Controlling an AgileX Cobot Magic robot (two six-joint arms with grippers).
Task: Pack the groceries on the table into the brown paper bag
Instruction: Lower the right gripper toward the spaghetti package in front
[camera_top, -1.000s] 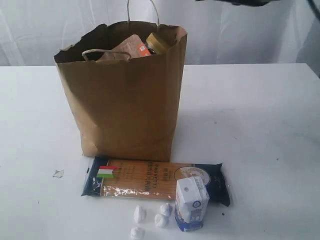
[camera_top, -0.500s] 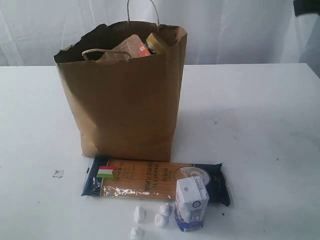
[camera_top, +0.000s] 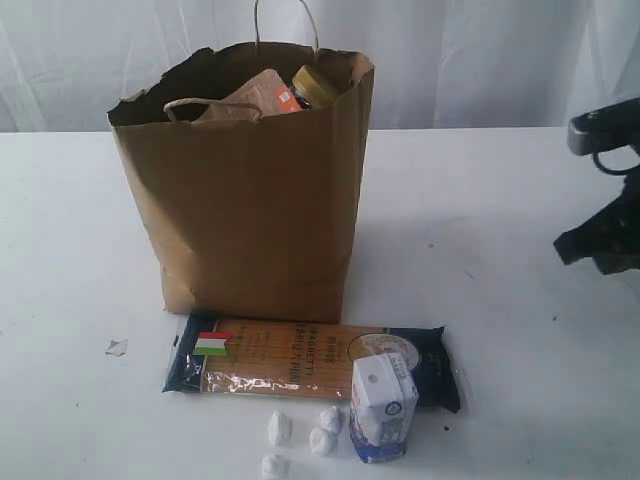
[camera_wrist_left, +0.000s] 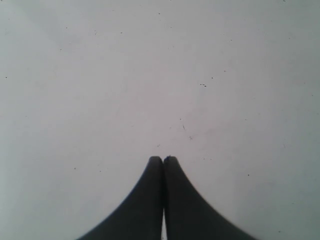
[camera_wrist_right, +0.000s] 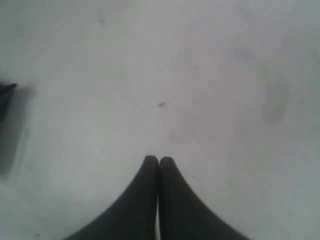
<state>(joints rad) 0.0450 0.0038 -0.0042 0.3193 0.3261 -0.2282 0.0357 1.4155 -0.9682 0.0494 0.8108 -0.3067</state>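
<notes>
The brown paper bag (camera_top: 250, 190) stands upright on the white table (camera_top: 480, 210). A brown pouch (camera_top: 255, 98) and a gold-lidded jar (camera_top: 313, 86) poke out of its top. In front of the bag lies the flat spaghetti packet (camera_top: 290, 365), and the small blue-white carton (camera_top: 382, 407) stands on its right end. My right arm (camera_top: 605, 190) comes in at the right edge, far from the groceries. My right gripper (camera_wrist_right: 159, 159) is shut and empty over bare table. My left gripper (camera_wrist_left: 163, 158) is also shut, holding nothing, above bare tabletop.
Several small white crumpled scraps (camera_top: 300, 435) lie in front of the spaghetti packet. A tiny scrap (camera_top: 117, 347) sits to the bag's left. A white curtain (camera_top: 480, 60) hangs behind the table.
My right arm has come down from the upper right corner to the right edge of the exterior view. The bag and groceries have not moved.
</notes>
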